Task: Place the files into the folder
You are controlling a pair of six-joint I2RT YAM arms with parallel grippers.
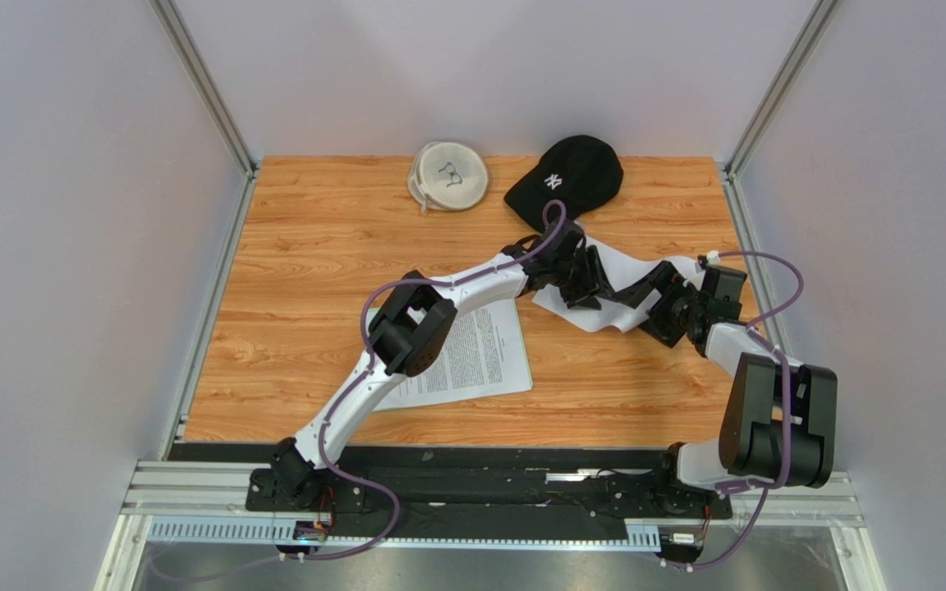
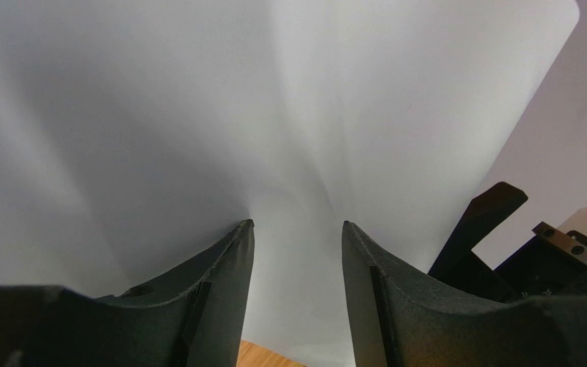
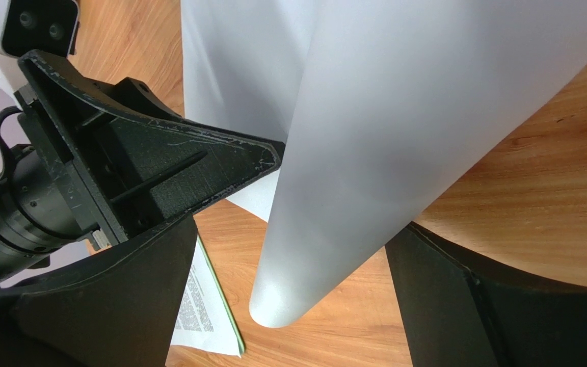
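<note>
One blank white sheet [image 1: 624,296] hangs curled and off the table between both grippers. My left gripper [image 1: 588,276] stands against its left part. In the left wrist view the fingers [image 2: 224,267] are apart and the sheet [image 2: 197,115] fills the view behind them. My right gripper [image 1: 656,313] is open wide, and a rolled corner of the sheet [image 3: 365,153] passes between its fingers without being pinched. A printed sheet [image 1: 472,351] lies left of centre on the mint-green folder, of which only a thin edge [image 3: 224,302] shows. Its clip is hidden.
A black cap [image 1: 568,172] and a round white pouch with glasses drawn on it [image 1: 450,175] lie at the back edge of the wooden table [image 1: 318,246]. Grey walls and metal posts close in both sides. The left arm's elbow [image 1: 410,326] overlaps the printed sheet.
</note>
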